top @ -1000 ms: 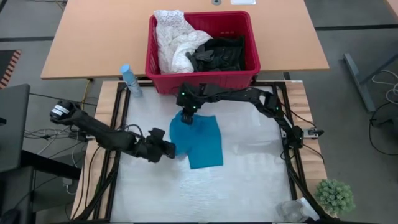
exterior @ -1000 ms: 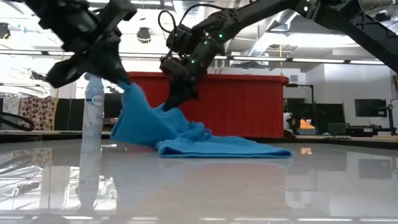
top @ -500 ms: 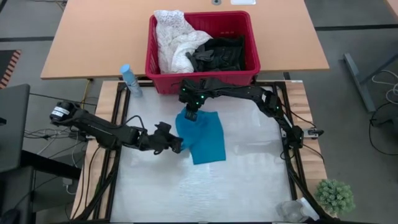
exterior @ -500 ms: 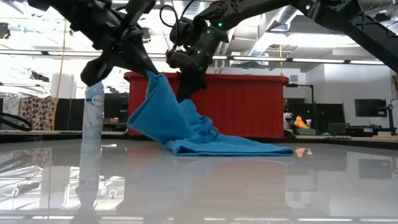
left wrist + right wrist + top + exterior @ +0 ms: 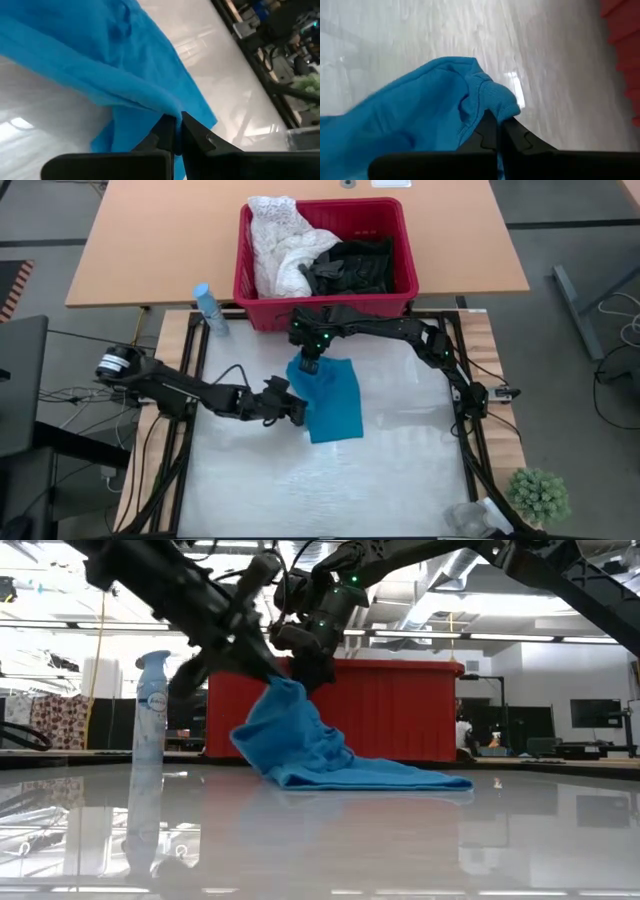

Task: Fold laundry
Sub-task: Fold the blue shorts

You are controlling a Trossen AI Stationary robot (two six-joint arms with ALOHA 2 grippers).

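A small teal garment [image 5: 336, 406] lies near the middle of the table, its right part flat and its left part raised. My left gripper [image 5: 299, 413] reaches in from the table's left and is shut on the garment's near-left edge. My right gripper [image 5: 308, 367] comes from the far right and is shut on the garment's far-left corner. In the low view both grippers hold the cloth's raised end [image 5: 285, 700] above the table. More laundry, one white lacy piece [image 5: 280, 240] and black pieces [image 5: 350, 268], lies in the red basket [image 5: 400, 295]. My left gripper pinches a folded edge of the teal garment [image 5: 167, 112] between its two fingers. The fingers slant slightly downward from the table's left. That edge is lifted clear, and the cloth slopes down from it to the part lying on the table [image 5: 400, 778]. My right gripper pinches the garment's hemmed corner [image 5: 495, 102] between its two fingers, coming steeply from above. The corner is lifted off the table and the cloth hangs bunched below the fingers.
The red basket stands just beyond the table's far edge. A pale blue spray bottle [image 5: 208, 308] stands upright at the far left corner. A small green plant [image 5: 540, 495] and a clear object [image 5: 470, 518] sit at the near right corner. The near half of the table is bare [image 5: 320, 490].
My left gripper has moved toward the table's right, carrying the garment's left edge over the rest. That side now stands steeper and the garment looks narrower; its right part has stayed flat. My right gripper has risen a little with the far corner.
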